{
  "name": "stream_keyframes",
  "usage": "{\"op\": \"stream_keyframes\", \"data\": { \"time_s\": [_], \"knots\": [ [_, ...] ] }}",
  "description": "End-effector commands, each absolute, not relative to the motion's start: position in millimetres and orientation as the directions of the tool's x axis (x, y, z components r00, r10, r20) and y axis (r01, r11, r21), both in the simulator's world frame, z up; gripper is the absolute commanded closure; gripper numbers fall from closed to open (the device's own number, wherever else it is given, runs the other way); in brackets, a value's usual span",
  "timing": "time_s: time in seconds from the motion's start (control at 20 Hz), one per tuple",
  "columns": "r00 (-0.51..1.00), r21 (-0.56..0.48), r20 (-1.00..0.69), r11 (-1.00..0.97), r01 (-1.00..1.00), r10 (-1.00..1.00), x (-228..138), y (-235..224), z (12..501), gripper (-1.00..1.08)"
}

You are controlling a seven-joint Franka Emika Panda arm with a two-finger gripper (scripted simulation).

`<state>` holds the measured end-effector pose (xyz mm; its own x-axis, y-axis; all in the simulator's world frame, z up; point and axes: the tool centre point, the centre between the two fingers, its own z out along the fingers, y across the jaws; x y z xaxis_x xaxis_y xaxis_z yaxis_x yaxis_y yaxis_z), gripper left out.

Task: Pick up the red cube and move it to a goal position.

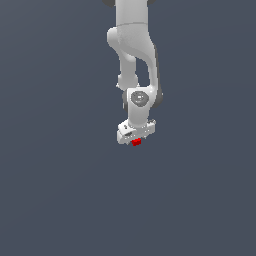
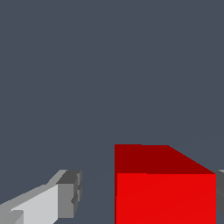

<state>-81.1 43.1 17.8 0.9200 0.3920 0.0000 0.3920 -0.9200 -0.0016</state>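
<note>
The red cube is a tiny bright red block that shows just under the white gripper in the exterior view. In the wrist view the red cube lies between the two fingers of the gripper. One grey fingertip stands apart from the cube with a clear gap. The other fingertip is at the picture's edge, right against the cube's side. The jaws are open around the cube. The fingers are hidden behind the hand in the exterior view.
The white arm comes down from the top of the exterior view. A plain dark grey surface fills the rest of both views. No goal marker shows.
</note>
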Motion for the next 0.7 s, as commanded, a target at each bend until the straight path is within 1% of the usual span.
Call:
{"op": "stream_keyframes", "data": {
  "time_s": [0.0, 0.2, 0.25, 0.65],
  "knots": [
    [0.92, -0.001, 0.001, -0.92, 0.393, 0.393, -80.7, 42.8, 17.6, -0.92],
    [0.923, 0.0, 0.0, -0.923, 0.385, 0.385, -78.9, 42.0, 20.0, -0.92],
    [0.923, 0.0, 0.0, -0.923, 0.385, 0.385, -78.9, 42.0, 20.0, 1.08],
    [0.923, 0.0, 0.0, -0.923, 0.385, 0.385, -78.9, 42.0, 20.0, 1.08]
  ]
}}
